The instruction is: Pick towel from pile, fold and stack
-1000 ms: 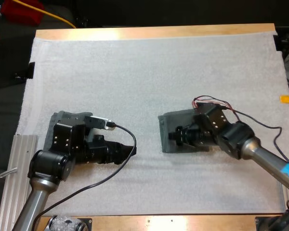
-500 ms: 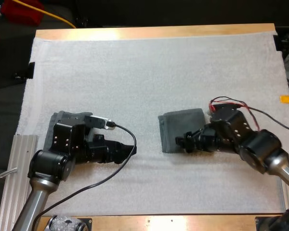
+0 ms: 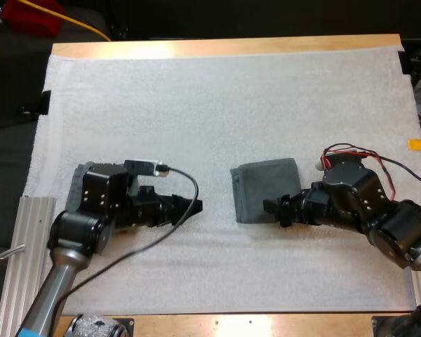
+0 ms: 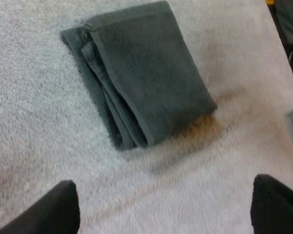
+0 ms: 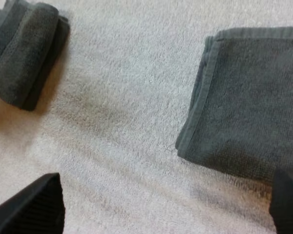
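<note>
Two arms are held over the white mat (image 3: 196,105) on your wooden table (image 3: 224,48). A folded towel (image 3: 265,189) lies flat just right of the mat's middle, its layered edges turned toward your left arm. Your left gripper (image 3: 191,207) points across bare mat at that towel and is well apart from it. In the left wrist view its fingers (image 4: 44,212) are spread wide and clear of everything, with the towel ahead of them. Your right gripper (image 3: 277,209) hangs at the towel's near right corner as the high view shows it, aimed back toward your left arm. The right wrist view shows its black fingers (image 5: 34,207) also spread, gripping nothing. One of them overlaps the towel's edge in that view, though you cannot tell from here whether it touches the cloth. A second towel (image 5: 24,53), dark grey-green like the first and apparently folded or rolled, lies on the mat well apart from the first. In the high view it sits at the mat's left side, largely covered by your left arm.
</note>
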